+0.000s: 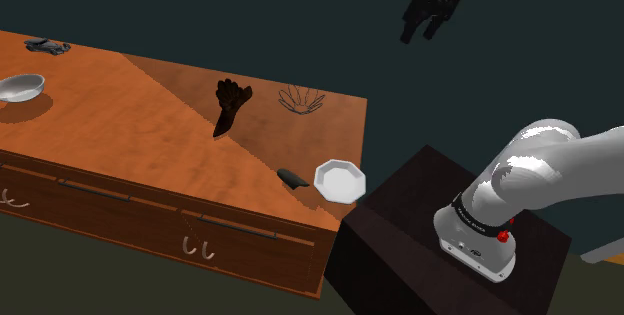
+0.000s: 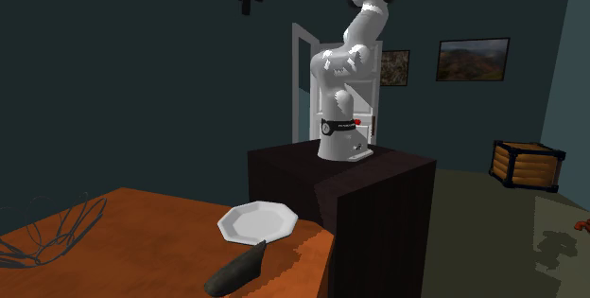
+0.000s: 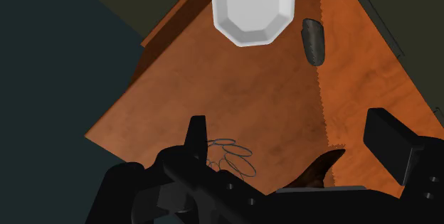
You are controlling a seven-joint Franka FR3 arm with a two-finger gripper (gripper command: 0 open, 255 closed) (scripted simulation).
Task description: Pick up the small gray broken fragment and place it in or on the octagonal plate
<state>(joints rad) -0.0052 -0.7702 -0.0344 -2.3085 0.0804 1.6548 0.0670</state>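
Lettering on the arm's base band [image 2: 340, 126] is illegible

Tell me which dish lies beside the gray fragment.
The white octagonal plate, with the fragment beside it; the round silvery bowl sits at the far end of the table.

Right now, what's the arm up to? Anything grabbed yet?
Nothing grabbed yet. The white arm holds its gripper high above the orange-brown table, fingers apart and empty. The small dark gray fragment lies on the table right beside the white octagonal plate, near the corner by the stand. The plate has nothing in it, so the pick has not begun.
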